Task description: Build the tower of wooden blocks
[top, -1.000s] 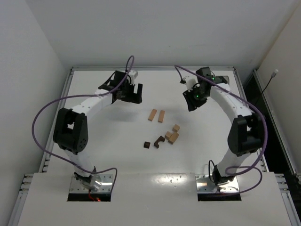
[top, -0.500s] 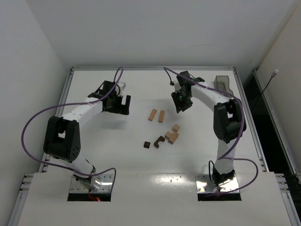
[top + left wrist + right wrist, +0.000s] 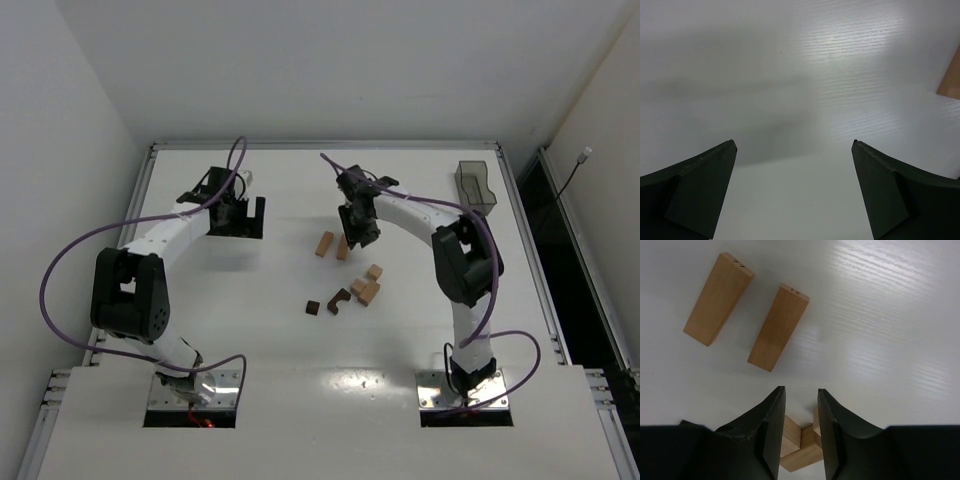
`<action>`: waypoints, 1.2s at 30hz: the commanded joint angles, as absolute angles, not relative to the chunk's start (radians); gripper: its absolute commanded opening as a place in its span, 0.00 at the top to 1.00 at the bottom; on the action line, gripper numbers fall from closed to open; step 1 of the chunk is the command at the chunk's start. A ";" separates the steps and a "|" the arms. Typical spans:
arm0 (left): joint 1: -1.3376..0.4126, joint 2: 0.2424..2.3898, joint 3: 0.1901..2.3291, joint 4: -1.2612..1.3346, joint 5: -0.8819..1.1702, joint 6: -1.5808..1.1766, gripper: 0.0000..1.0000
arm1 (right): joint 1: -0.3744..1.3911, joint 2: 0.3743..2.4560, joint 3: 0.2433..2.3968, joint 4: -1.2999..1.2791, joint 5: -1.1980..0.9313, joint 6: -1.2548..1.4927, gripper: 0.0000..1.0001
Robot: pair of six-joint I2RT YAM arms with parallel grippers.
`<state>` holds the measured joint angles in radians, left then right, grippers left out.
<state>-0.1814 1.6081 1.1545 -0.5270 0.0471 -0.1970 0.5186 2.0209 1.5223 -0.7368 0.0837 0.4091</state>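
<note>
Right wrist view: right claw [image 3: 800, 390], jaws narrowed on nothing, hangs over two long tan blocks [image 3: 778, 327] lying flat on the bench [image 3: 880, 340]; no tower stands yet. Left claw [image 3: 794, 145] gapes wide, empty. Blocks judged light, rigid and smooth; grip across the narrow sides.

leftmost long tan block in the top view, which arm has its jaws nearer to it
Right. The right arm holds its jaws just right of the leftmost long tan block; the left arm holds its jaws clearly farther off on the block's left.
</note>
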 commanded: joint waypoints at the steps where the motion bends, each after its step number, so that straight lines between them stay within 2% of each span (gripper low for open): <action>1: -0.176 1.603 1.181 -0.529 0.021 -0.216 0.00 | 0.515 2.087 1.567 -0.748 0.127 0.503 0.71; 14: -0.176 1.594 1.172 -0.529 0.003 -0.216 0.00 | 0.495 2.160 1.595 -0.769 0.129 0.532 0.74; 18: -0.176 1.605 1.190 -0.529 -0.006 -0.216 0.00 | 0.495 2.183 1.615 -0.778 0.120 0.532 0.64; 30: -0.176 1.623 1.190 -0.529 -0.006 -0.216 0.00 | 0.495 2.241 1.684 -0.787 0.110 0.532 0.64; 36: -0.176 1.632 1.190 -0.529 -0.006 -0.216 0.00 | 0.495 2.259 1.703 -0.787 0.101 0.532 0.60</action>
<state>-0.1814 1.6230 1.1549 -0.5358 -0.0006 -0.2039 0.4988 2.2314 1.6608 -0.7952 0.1043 0.5171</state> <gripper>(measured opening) 0.996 0.394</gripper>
